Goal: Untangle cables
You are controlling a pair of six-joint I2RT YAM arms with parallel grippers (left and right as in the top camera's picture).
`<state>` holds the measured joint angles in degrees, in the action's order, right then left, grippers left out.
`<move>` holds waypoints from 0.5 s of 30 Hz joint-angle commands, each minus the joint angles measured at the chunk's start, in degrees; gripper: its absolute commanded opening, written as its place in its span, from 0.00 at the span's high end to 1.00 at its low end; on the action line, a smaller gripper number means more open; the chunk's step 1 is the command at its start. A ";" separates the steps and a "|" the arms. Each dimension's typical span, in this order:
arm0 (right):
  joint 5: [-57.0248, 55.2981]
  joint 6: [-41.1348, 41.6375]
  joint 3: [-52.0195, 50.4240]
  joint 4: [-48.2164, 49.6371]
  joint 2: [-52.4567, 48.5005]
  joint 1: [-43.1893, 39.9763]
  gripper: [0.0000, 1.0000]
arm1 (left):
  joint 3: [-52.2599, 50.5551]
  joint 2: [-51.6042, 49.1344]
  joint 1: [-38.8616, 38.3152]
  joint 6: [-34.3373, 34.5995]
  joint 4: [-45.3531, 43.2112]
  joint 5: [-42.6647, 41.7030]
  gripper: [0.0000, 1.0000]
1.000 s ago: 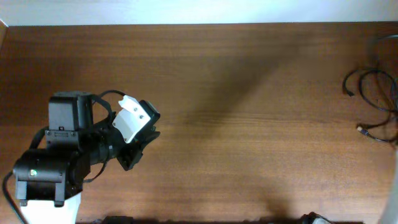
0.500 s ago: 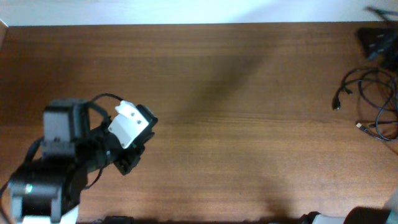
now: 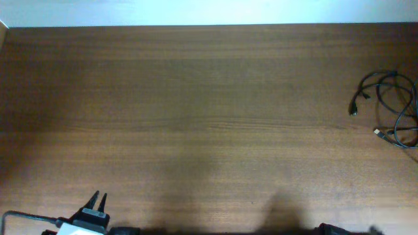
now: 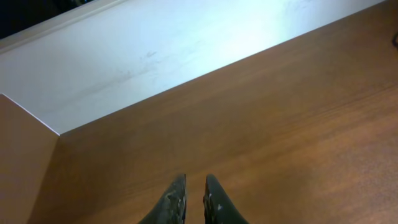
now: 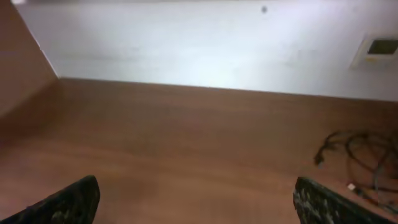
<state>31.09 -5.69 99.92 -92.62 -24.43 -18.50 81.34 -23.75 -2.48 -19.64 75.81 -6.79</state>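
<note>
Cables [image 3: 390,111] sit loose at the table's [image 3: 209,98] far right — left gripper [image 4: 193,194] nearly pinched together, right gripper [image 5: 196,199] spread wide, both empty. Looks about done — maybe one final check.

Your left gripper [image 4: 194,196] shows slim, black, textured fingers; your right gripper [image 5: 199,202] shows broad, black, rough-surfaced fingers [image 5: 68,202].

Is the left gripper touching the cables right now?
Apart. Overhead shows the left gripper at the table's near-left edge, the cables far right.
</note>
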 commanded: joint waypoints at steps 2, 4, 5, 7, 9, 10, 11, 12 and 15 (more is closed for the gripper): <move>-0.81 1.73 -0.76 -4.70 6.80 7.02 0.01 | 0.09 0.31 -0.87 1.01 0.63 0.37 0.89; -4.92 1.68 -1.31 -4.70 12.28 8.81 0.01 | 0.11 0.31 -0.90 1.01 1.20 0.20 0.89; -4.79 1.68 -4.22 -4.70 15.96 9.25 0.01 | 0.09 0.31 -0.90 1.01 1.20 0.20 0.89; -4.76 1.75 -11.26 -4.70 23.32 9.14 0.01 | 0.11 0.31 -0.90 1.01 1.25 0.17 0.89; -5.31 1.46 -19.08 -4.55 24.06 8.70 0.01 | 0.09 0.31 -0.90 1.01 1.25 0.15 0.89; -5.49 1.46 -23.71 -2.99 24.06 8.70 0.01 | 0.09 0.31 -0.87 1.01 1.25 -0.48 0.88; -5.29 1.46 -30.03 2.71 24.06 8.52 0.01 | 0.11 0.31 -0.90 0.98 1.22 -1.09 0.88; -2.49 1.49 -36.39 12.39 24.09 7.89 0.01 | 0.09 0.31 -0.90 0.98 1.22 -1.09 0.88; 1.70 1.49 -54.60 44.06 24.09 7.87 0.01 | 0.09 0.31 -0.90 0.98 1.22 -1.09 0.87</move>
<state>31.07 -4.40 52.60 -58.85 -0.84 -10.41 81.21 -23.51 -3.16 -19.44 77.08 -7.40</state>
